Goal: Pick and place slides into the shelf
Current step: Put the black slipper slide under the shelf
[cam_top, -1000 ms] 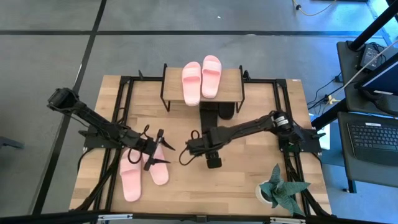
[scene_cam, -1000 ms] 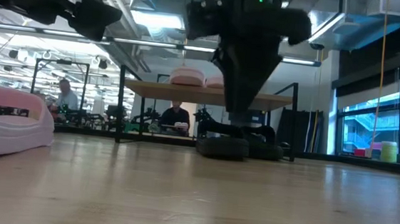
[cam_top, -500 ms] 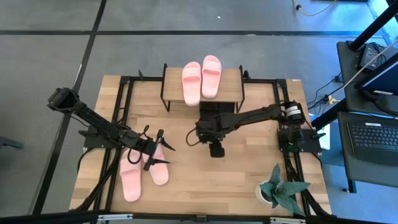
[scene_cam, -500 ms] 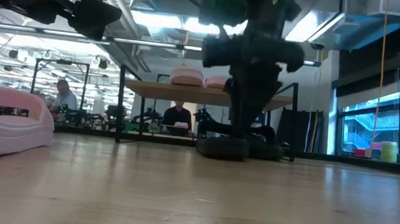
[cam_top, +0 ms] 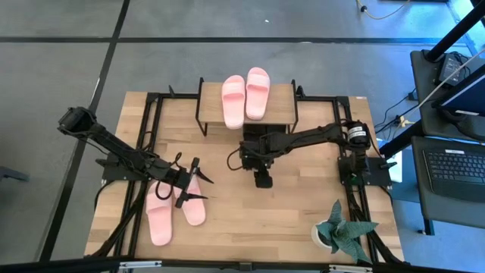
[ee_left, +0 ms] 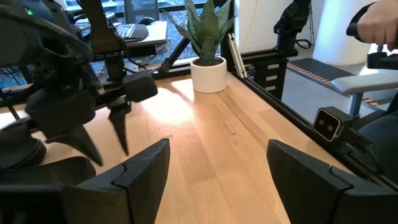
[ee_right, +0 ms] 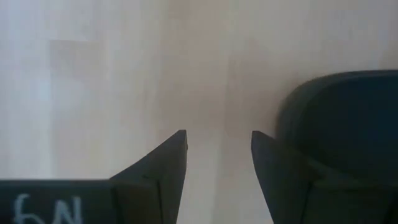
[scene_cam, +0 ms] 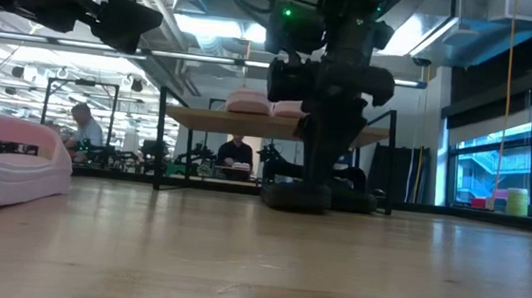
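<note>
Jaws of both grippers stand apart and empty: the right gripper (cam_top: pixel 256 171) shows only bare tabletop between its fingers (ee_right: pixel 163 163) in its own wrist view, and the left gripper (cam_top: pixel 198 182) is spread wide over the near pink pair.

Wooden table (cam_top: pixel 303 220): carries everything, with a potted plant (cam_top: pixel 333 227) at its near right corner.

Shelf (cam_top: pixel 282 98): stands at the far middle of the table; two light pink slides (cam_top: pixel 245 97) lie side by side on its top board, and a dark shape, probably a black slide, lies partly under its front edge.

Arms: over the last second the right arm has swung from mid-table back toward the shelf front, and its gripper now hangs above the table just ahead of the shelf. The left arm has stayed put at the left.

Remaining slides: two pink slides (cam_top: pixel 161 218) rest at the near left, beside the left gripper; one black slide (cam_top: pixel 262 180) lies on the table in front of the shelf, just beside the right gripper and untouched.

Reading: the right arm seems to be lining up on the black slide; no grasp is made yet, and at least three slides remain unshelved.
</note>
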{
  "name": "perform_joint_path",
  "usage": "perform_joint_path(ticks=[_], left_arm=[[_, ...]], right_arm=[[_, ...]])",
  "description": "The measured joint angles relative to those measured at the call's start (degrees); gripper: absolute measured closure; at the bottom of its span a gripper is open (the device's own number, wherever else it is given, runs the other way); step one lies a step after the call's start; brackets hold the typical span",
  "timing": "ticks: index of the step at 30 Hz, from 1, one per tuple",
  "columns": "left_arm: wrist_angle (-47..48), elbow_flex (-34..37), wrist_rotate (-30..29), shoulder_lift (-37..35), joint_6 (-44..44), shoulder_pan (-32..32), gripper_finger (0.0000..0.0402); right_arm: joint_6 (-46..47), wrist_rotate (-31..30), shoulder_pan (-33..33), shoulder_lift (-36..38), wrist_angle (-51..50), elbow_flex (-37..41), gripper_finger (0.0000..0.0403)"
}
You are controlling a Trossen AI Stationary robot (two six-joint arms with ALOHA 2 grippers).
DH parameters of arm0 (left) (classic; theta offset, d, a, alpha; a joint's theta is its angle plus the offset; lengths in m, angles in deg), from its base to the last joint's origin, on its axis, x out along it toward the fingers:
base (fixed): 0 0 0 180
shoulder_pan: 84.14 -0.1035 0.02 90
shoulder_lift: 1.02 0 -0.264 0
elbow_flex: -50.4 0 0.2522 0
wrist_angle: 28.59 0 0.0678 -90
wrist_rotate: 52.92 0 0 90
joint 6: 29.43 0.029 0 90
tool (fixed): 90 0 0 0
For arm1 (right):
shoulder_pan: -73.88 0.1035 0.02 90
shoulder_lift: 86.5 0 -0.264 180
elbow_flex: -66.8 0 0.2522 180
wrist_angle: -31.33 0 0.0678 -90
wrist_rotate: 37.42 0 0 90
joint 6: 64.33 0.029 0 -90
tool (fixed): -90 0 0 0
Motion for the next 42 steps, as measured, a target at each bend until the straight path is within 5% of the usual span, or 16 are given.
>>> perform_joint_path(ticks=[7, 42], left_arm=[[0.0, 0.0, 0.0, 0.0, 0.0, 0.0, 0.014], [0.0, 0.0, 0.0, 0.0, 0.0, 0.0, 0.014]], right_arm=[[-0.3, 4.3, 0.0, 0.0, 1.6, 0.0, 0.0223], [0.0, -0.8, -1.9, -1.2, 3.4, 0.0, 0.0223]])
